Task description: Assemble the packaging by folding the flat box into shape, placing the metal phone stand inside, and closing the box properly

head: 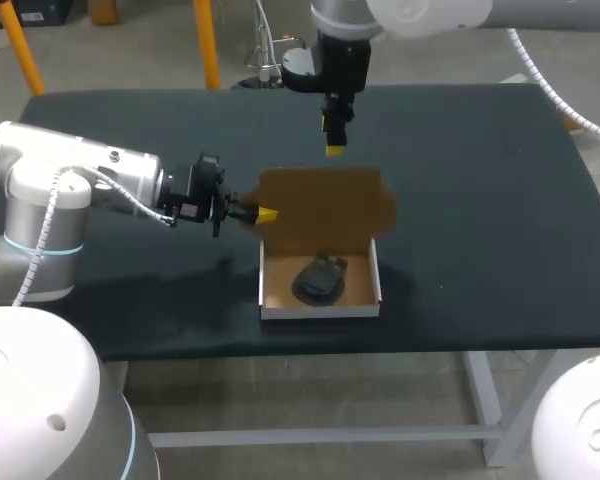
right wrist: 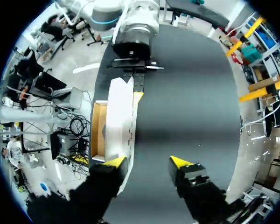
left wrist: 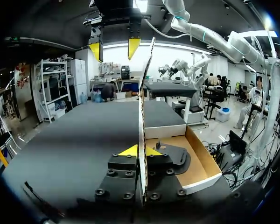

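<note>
Dark matte table [head: 480, 200] on pale metal legs [head: 485, 400] with a crossbar [head: 320, 437]

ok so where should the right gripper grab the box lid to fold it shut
I'd take the box lid by its free top edge, coming down from above. It stands upright, a thin sheet that the open jaws of the right gripper can straddle, and the left gripper pinches its side edge, so the top is the clear part.

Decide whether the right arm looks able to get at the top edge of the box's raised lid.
Probably yes. The right gripper hangs open just above the lid, with nothing between them. The left gripper clamps only the lid's side edge, so the top edge seems free.
</note>
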Action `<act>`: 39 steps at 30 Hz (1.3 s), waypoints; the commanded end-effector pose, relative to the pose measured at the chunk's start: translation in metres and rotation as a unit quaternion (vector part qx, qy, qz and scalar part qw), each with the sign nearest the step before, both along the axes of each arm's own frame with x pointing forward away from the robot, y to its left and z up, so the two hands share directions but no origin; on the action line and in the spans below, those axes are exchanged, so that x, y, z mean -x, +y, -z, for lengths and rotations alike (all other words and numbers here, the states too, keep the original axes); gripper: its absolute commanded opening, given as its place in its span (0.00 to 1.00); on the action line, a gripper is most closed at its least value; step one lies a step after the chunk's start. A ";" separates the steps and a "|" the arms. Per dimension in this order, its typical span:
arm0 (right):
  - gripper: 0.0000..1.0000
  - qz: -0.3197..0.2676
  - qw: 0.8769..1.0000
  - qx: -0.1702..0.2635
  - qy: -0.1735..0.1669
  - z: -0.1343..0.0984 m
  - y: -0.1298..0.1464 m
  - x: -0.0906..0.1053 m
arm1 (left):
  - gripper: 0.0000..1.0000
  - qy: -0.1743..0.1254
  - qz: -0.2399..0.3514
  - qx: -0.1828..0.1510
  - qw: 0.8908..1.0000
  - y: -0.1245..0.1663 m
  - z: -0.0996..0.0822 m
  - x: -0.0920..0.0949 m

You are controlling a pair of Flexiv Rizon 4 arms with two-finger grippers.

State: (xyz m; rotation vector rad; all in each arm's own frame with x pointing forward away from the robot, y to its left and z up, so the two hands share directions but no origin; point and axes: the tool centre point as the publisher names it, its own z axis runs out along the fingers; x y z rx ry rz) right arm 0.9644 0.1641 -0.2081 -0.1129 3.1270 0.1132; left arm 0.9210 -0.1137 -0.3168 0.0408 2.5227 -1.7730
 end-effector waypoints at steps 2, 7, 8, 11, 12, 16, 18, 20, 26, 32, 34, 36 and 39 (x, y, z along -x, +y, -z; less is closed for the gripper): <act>0.62 -0.003 1.000 0.003 0.007 0.005 0.006 0.003 | 0.00 0.000 0.000 0.001 1.000 -0.001 0.001 0.000; 0.63 -0.006 1.000 0.002 0.008 0.007 0.007 0.009 | 0.00 0.000 0.000 0.001 1.000 -0.001 0.001 0.000; 0.62 -0.007 1.000 0.001 0.008 0.008 0.007 0.010 | 0.00 0.000 0.000 0.001 1.000 -0.001 0.001 0.000; 0.62 -0.008 1.000 -0.002 0.010 0.010 0.008 0.017 | 0.00 0.000 0.000 0.001 1.000 -0.001 0.001 0.000; 0.62 -0.008 1.000 -0.002 0.011 0.011 0.008 0.019 | 0.00 0.000 0.000 0.001 1.000 -0.001 0.001 0.000; 0.61 -0.010 1.000 -0.001 0.014 0.014 0.010 0.025 | 0.00 0.000 0.000 0.001 1.000 -0.001 0.001 0.000; 0.60 -0.011 1.000 -0.001 0.014 0.014 0.010 0.029 | 0.00 0.000 0.000 0.001 1.000 -0.001 0.001 0.000; 0.61 -0.011 1.000 -0.001 0.013 0.015 0.011 0.032 | 0.00 0.000 0.000 0.001 1.000 -0.001 0.001 0.000; 0.61 -0.010 1.000 -0.001 0.014 0.019 0.011 0.041 | 0.00 0.000 0.000 0.001 1.000 -0.001 0.001 0.000; 0.61 -0.008 1.000 0.002 0.016 0.024 0.012 0.045 | 0.00 0.000 0.000 0.001 1.000 -0.001 0.001 0.000; 0.62 -0.007 1.000 0.001 0.017 0.026 0.012 0.046 | 0.00 0.000 0.000 0.001 1.000 -0.001 0.001 0.000; 0.61 -0.007 1.000 0.001 0.019 0.028 0.013 0.046 | 0.00 0.000 0.000 0.001 1.000 -0.001 0.001 0.000; 0.61 -0.008 1.000 0.001 0.021 0.032 0.014 0.046 | 0.00 0.000 0.000 0.001 1.000 -0.001 0.001 0.000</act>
